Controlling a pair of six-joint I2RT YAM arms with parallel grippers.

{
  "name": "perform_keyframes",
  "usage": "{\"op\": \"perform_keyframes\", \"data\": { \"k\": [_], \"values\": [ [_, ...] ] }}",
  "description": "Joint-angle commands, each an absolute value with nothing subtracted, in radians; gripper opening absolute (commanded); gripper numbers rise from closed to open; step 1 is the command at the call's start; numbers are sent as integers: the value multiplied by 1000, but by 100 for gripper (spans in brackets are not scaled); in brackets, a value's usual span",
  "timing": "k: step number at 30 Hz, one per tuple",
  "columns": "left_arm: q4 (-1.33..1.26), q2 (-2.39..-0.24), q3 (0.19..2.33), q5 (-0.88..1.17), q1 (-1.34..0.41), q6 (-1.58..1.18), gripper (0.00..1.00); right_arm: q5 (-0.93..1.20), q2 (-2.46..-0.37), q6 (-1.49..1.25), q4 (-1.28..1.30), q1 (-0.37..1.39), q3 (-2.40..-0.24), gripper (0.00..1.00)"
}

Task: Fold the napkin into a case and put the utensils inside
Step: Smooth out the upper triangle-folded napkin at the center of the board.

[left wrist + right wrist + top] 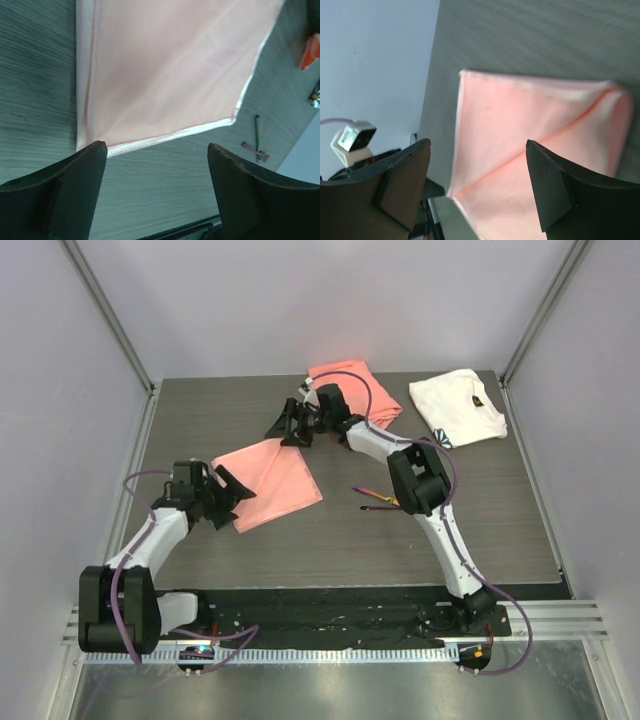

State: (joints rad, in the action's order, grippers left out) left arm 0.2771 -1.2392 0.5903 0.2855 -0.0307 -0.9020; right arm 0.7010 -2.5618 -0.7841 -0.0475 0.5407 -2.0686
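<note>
The napkin [268, 482] lies folded flat, left of the table's centre, as a matte pale-pink rectangle. My left gripper [232, 498] hovers open at its near left corner. In the left wrist view, the napkin's hemmed edge [170, 135] lies just beyond the gripper's [156, 148] empty jaws. My right gripper [283, 428] hangs open above the napkin's far corner. The right wrist view shows the cloth [535, 135] with a diagonal crease under its gripper [477, 144]. The utensils [375, 500], one slim purple, orange and yellow piece and one dark purple piece, lie right of the napkin beside the right arm, also seen at far right [257, 142].
A thicker coral-orange cloth [345, 380] lies at the back centre, partly under the right arm. A white cloth with a dark mark [458, 406] lies at the back right. Grey walls enclose the table on three sides.
</note>
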Motion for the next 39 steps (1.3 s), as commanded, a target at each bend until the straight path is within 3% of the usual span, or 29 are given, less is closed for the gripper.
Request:
{"op": "perform_keyframes", "data": {
  "k": [1,9,12,28,39],
  "values": [
    [339,-1129,692,299,-28,-874,79,681,-2370,-824,-194,626,-1921,82],
    [273,-1176,652,350,23,-879,47,696,-2387,-1005,-422,719,-1770,82],
    [238,-1218,623,371,28,-888,41,706,-2411,-1060,-483,738,-1759,81],
    [258,-1262,488,265,29,-894,34,696,-2485,-973,-422,695,-1747,81],
    [268,-1269,442,233,28,-904,31,634,-2640,-759,-132,566,-2048,81]
  ]
}}
